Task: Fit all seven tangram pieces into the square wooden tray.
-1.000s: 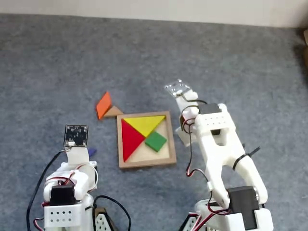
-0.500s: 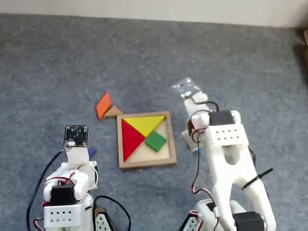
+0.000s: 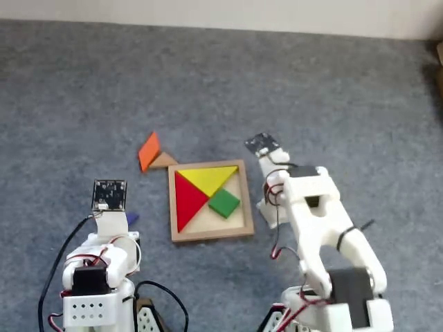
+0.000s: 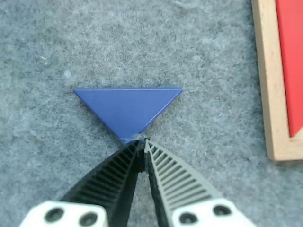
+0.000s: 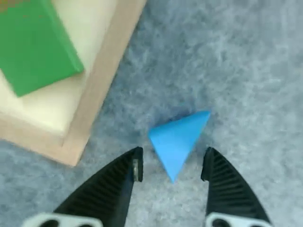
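The square wooden tray (image 3: pixel 243 200) holds a red triangle (image 3: pixel 188 199), a yellow triangle (image 3: pixel 208 178) and a green square (image 3: pixel 224 203). An orange piece (image 3: pixel 148 150) and a tan triangle (image 3: pixel 164 161) lie on the carpet off the tray's far left corner. In the left wrist view, a dark blue triangle (image 4: pixel 127 108) lies flat, and my left gripper (image 4: pixel 142 142) is shut with its tips at the triangle's nearest corner. My right gripper (image 5: pixel 173 163) is open by the tray's right side, its fingers straddling one corner of a light blue triangle (image 5: pixel 177 139) on the carpet.
Grey carpet covers the whole table. The tray's wooden rim (image 5: pixel 102 90) runs close beside the light blue triangle, and its rim (image 4: pixel 266 85) lies to one side of the dark blue one. The left arm's base (image 3: pixel 90 283) stands at the near left.
The right arm shifted a little and came down beside the tray's right edge. The left arm and the pieces in the tray stayed still.
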Controlling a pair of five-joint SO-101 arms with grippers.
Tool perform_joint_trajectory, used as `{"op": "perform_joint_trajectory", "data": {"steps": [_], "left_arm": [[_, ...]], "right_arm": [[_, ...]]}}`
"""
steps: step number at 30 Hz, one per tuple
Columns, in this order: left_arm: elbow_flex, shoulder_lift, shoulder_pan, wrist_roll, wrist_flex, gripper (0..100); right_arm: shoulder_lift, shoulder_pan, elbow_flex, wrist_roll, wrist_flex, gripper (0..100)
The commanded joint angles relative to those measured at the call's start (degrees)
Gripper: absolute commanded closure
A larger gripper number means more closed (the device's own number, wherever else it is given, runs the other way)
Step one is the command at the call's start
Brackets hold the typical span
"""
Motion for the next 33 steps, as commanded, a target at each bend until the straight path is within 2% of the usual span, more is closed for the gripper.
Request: {"op": "perform_joint_trajectory", "data": {"steps": [1,15,23,29,33], "left_arm": [[1.19,-1.98,-0.66,-0.44,0.26,99],[1.19,-1.98,-0.66,-0.44,0.26,99],[1.19,-1.98,-0.66,-0.44,0.26,99],[1.19,-1.98,-0.66,-0.44,0.26,99],[1.19,-1.98,-0.66,-0.44,0.26,99]], "right_arm": [[2.59,-1.1,-2.33,-2.73,-2.77,79.6],[4.88,-3.03,-4.62,-12.66,-3.12,79.6],[5.05,-2.77,-4.09,-13.27,-5.67,79.9],[4.44,-2.86,-4.09,-13.01,-5.93,92.9],[3.91,-2.77,-4.53,-12.84,-5.58,94.6]]}}
